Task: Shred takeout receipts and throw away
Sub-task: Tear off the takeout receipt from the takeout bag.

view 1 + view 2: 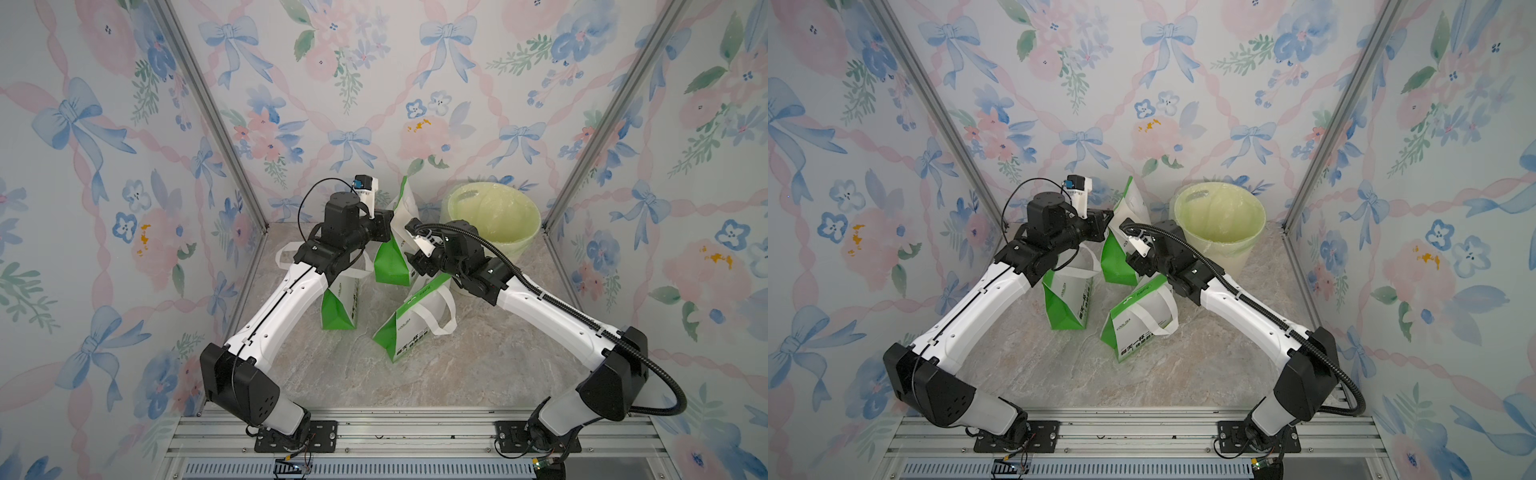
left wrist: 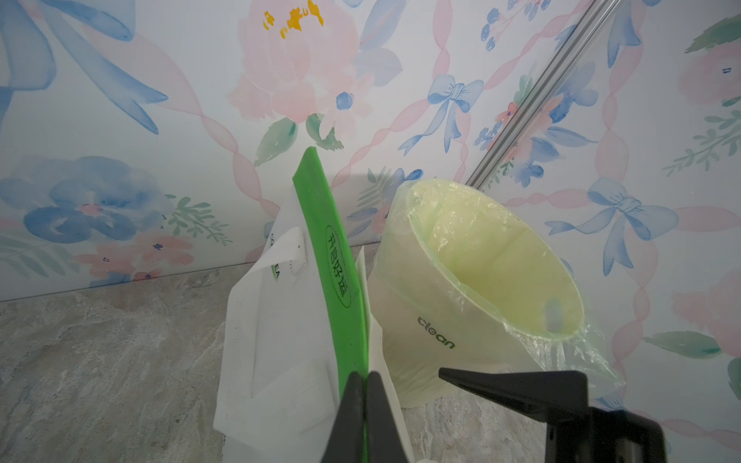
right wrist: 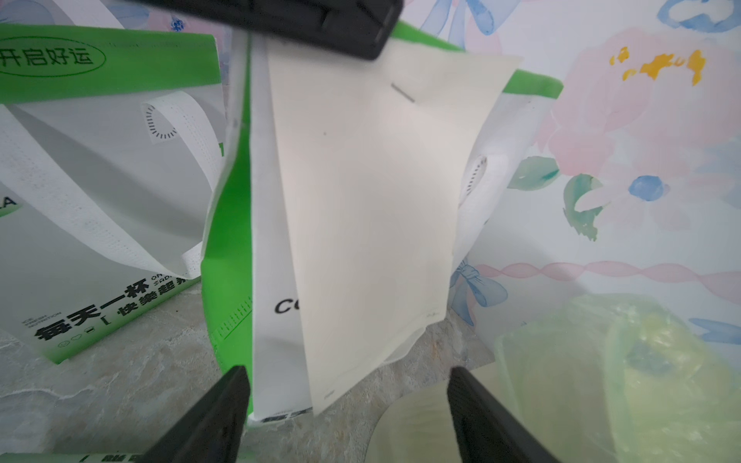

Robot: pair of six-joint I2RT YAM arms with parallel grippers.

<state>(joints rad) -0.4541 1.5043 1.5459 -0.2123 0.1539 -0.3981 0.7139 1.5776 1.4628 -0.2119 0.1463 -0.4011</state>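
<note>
A plain white takeout receipt (image 3: 373, 200) hangs on the face of the upright green-and-white back bag (image 1: 390, 266), fixed near its top by a staple (image 3: 403, 93). My left gripper (image 2: 365, 375) is shut on the green top edge of that bag (image 2: 333, 248), and in a top view it sits at the bag's top left (image 1: 388, 226). My right gripper (image 3: 348, 371) is open, its fingers either side of the receipt's lower end and not touching it. It stands just right of the bag (image 1: 1133, 262).
A pale yellow-green lined bin (image 1: 494, 220) stands at the back right, close to the right arm. A second bag (image 1: 338, 307) stands under the left arm, and a third (image 1: 409, 328) lies tilted in the middle. Floral walls close in three sides.
</note>
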